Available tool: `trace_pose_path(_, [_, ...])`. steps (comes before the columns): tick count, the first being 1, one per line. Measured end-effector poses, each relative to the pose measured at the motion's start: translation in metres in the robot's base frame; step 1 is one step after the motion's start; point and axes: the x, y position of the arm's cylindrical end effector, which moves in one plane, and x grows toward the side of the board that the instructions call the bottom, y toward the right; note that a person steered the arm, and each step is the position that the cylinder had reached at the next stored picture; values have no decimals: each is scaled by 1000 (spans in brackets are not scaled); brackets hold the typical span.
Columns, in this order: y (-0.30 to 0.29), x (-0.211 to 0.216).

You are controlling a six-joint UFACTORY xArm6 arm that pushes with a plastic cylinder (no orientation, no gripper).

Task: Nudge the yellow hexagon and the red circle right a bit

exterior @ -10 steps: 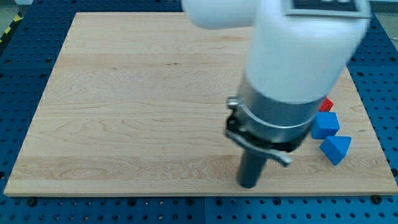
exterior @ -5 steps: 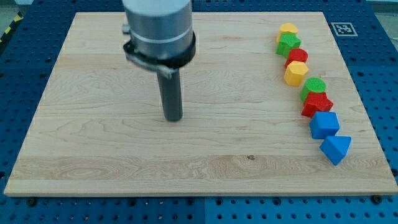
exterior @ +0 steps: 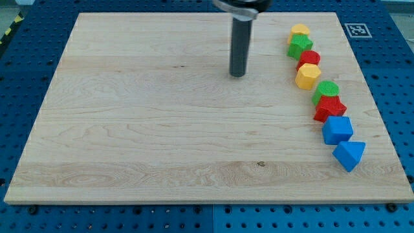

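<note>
The yellow hexagon (exterior: 308,76) sits near the board's right side, touching the red circle (exterior: 309,58) just above it. My tip (exterior: 237,74) rests on the board to the left of both, about a hundred pixels from the hexagon and level with it. The dark rod rises from the tip to the view's top edge.
The blocks form a curved column on the wooden board (exterior: 129,129): a yellow block (exterior: 299,30) and a green star (exterior: 300,45) above the red circle; a green circle (exterior: 327,90), a red star (exterior: 330,107), a blue cube (exterior: 337,129) and a blue triangle (exterior: 350,155) below the hexagon. A marker tag (exterior: 356,30) sits top right.
My tip moved from the board's lower middle to the left centre, then up and right to its place left of the yellow hexagon. The blocks have not moved.
</note>
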Motion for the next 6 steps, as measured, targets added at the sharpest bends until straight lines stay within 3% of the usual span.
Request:
trace_pose_path(2, [47, 0])
trace_pose_path(6, [72, 0])
